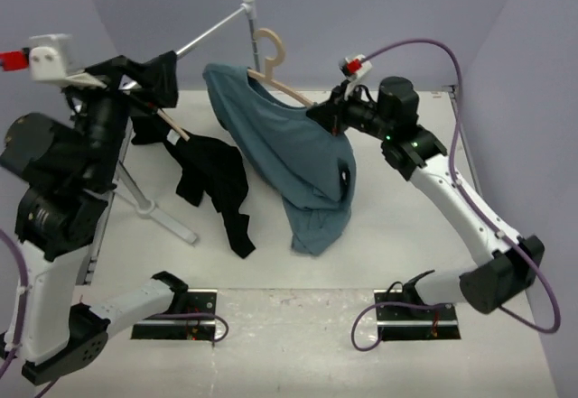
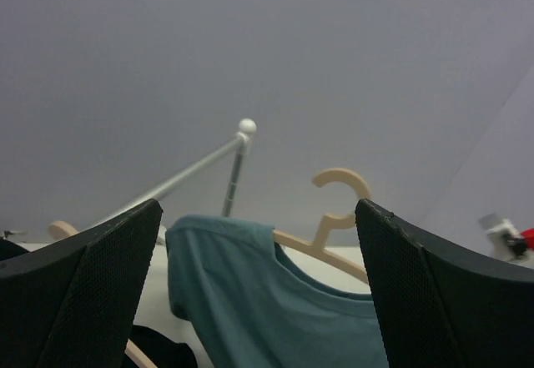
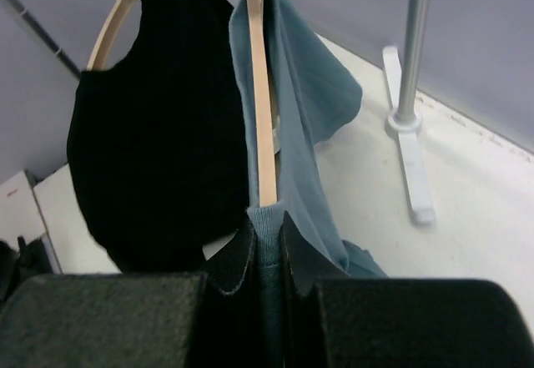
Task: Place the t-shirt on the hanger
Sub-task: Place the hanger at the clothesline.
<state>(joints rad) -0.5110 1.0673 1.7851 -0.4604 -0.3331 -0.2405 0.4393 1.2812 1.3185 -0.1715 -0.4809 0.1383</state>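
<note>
Colour findings. The t-shirt (image 1: 302, 159), centre of the top view, is showing a plain dusty blue-teal. The hanger (image 1: 274, 53) carrying it is showing pale tan. The garment (image 1: 217, 181) to its left is reading solid black, on a second tan hanger (image 3: 102, 32). The rack pole (image 1: 212, 31) is appearing silver-grey with a white ball tip. The table (image 1: 388, 236) is showing off-white, and the cable (image 1: 423, 41) at upper right is showing purple. The fingers (image 2: 92, 293) of the left gripper (image 2: 259, 205) are showing black with a fine mesh texture.

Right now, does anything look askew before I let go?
Yes. The hanger is tilted, its hook beside the rail, not on it. The right gripper pinches the t-shirt over one hanger end, and the fabric hangs bunched to one side.
</note>
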